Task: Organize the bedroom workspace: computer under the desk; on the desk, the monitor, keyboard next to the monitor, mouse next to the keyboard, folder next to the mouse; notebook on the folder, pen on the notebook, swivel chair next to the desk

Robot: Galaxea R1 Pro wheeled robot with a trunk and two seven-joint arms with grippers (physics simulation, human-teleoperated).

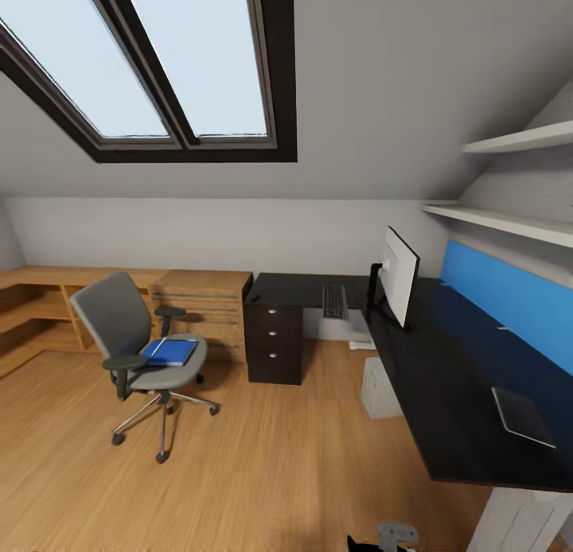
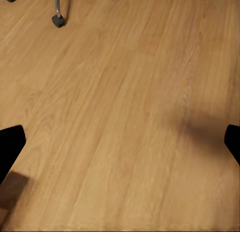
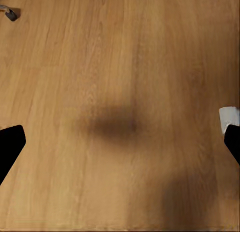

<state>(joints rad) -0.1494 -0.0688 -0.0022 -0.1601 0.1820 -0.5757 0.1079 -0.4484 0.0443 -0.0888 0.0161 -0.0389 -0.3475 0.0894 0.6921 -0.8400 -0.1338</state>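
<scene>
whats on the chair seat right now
The blue folder lies flat on the chair seat, with a thin pale strip on top, perhaps the pen. Anything under the folder is hidden.

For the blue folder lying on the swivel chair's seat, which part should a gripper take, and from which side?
Probably the folder edge nearest the seat's front, approached from the open front of the swivel chair. It lies flat on the cushion, with an armrest at either side and the backrest behind, so the front looks the least obstructed way in for pinching a thin edge.
</scene>
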